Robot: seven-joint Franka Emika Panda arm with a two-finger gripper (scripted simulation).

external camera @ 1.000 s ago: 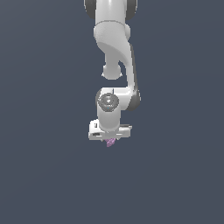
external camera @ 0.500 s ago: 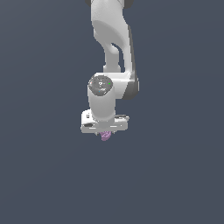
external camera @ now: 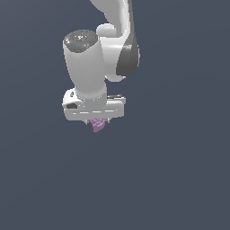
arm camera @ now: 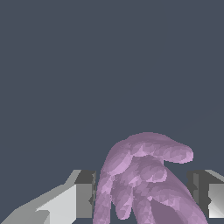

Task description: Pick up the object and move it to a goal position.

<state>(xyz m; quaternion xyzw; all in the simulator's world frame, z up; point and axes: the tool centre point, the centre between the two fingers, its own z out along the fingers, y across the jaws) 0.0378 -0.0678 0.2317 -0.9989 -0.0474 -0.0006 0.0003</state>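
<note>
The object (external camera: 98, 125) is a small pink-purple lumpy item with lobes. It hangs under the white gripper (external camera: 95, 121), held between the fingers, above the plain dark grey ground. In the wrist view the object (arm camera: 144, 179) fills the space between the two grey fingertips (arm camera: 85, 194), which press on its sides. The gripper is shut on it. In the exterior view the fingers are mostly hidden behind the hand's body.
The white arm (external camera: 112, 40) rises from the gripper toward the top of the exterior view. Everything around is flat dark grey with no other objects in sight.
The arm has swung toward the exterior view's left and closer to the camera, carrying the object with it. The grip on the object has not changed.
</note>
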